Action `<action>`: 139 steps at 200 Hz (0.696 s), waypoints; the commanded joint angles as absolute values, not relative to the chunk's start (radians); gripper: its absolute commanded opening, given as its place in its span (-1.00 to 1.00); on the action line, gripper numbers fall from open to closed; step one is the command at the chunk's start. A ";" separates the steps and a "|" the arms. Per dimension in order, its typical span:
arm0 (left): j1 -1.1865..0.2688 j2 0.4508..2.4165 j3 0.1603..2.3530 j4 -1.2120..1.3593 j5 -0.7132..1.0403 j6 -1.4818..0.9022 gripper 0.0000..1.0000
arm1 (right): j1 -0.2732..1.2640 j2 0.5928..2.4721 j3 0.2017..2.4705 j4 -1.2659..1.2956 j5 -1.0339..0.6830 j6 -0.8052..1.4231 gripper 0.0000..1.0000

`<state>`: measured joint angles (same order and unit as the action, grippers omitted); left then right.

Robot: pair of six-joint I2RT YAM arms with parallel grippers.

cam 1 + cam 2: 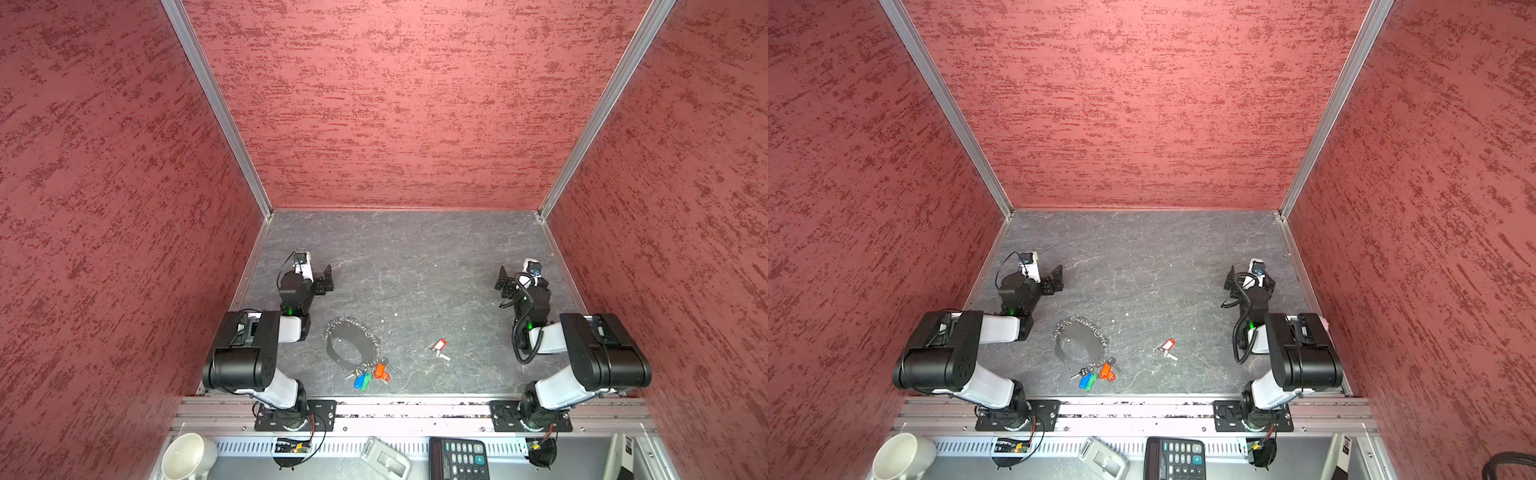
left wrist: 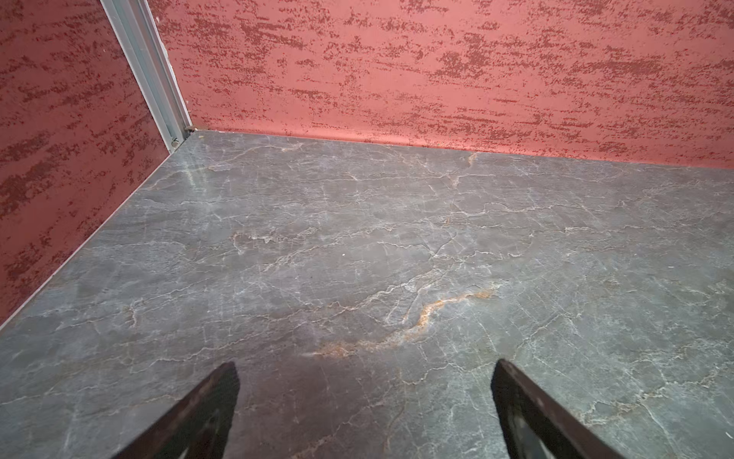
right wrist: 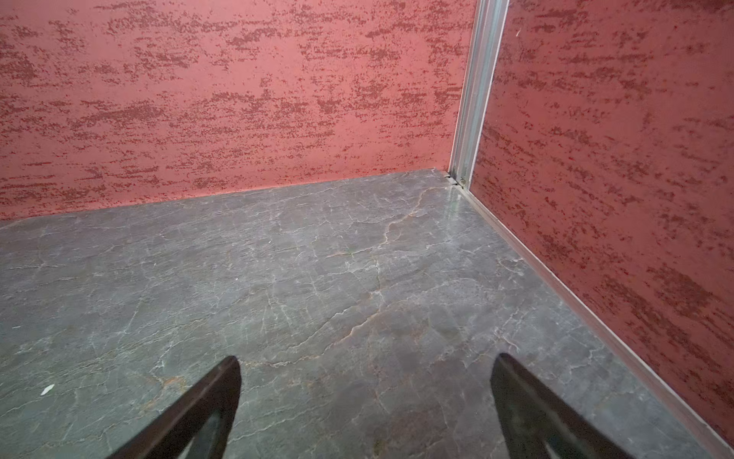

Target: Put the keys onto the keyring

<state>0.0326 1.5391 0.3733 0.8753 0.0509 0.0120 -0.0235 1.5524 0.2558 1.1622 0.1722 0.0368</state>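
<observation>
The key, lower middle, looks tiny, light and slippery; pinch its red tag. Left gripper and right gripper gape wide, empty.

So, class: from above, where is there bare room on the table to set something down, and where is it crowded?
Bare: the stretch of table between the left gripper and right gripper, back to the rear wall; also the gap between the keyring and the red-tagged key. Crowded: front left, around the keyring, by the left arm.
</observation>
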 commanded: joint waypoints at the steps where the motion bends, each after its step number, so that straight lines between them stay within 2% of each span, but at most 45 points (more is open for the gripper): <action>1: 0.035 1.534 0.383 0.886 0.059 0.011 1.00 | -0.028 1.552 0.272 1.185 0.161 0.035 0.98; 139: 0.034 1.534 0.384 0.886 0.058 0.011 0.99 | -0.029 1.551 0.269 1.186 0.208 0.056 0.98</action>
<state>0.0326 1.5391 0.3733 0.8753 0.0509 0.0120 -0.0235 1.5524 0.2554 1.1622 0.1848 0.0425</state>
